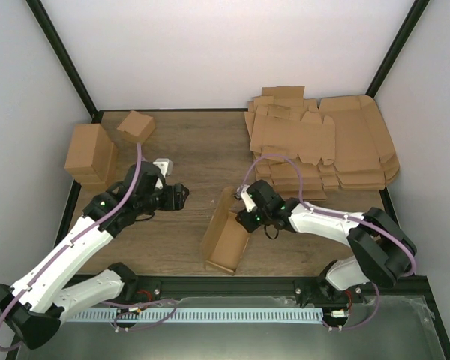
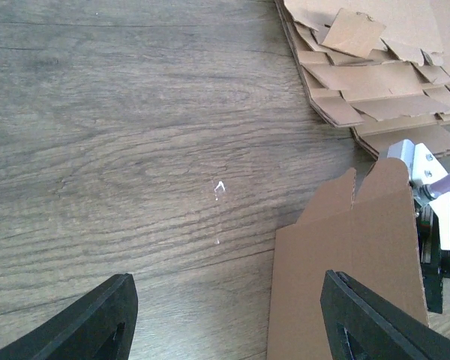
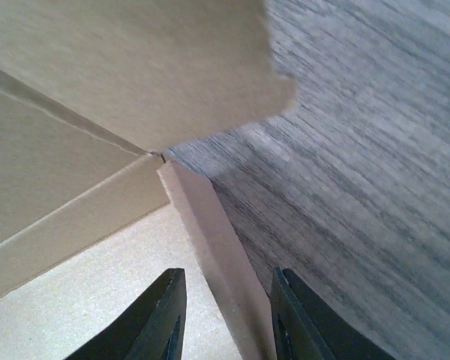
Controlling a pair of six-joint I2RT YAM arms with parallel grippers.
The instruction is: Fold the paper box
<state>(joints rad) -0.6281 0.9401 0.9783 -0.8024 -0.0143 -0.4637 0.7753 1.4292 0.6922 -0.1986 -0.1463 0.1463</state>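
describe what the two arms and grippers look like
The left arm and right arm have white links and black joints with small green lights. A lilac cable runs along each. The left gripper and right gripper have black, tapering fingers.

White walls (image 1: 225,45), black corner posts (image 1: 64,56), wood-grain tabletop (image 1: 202,150)

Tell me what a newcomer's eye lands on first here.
The half-folded paper box sits centre stage, the right tool straddling one raised wall. A pile of flat cardboard blanks fills the far right corner, while the left tool hangs open and empty to its left.
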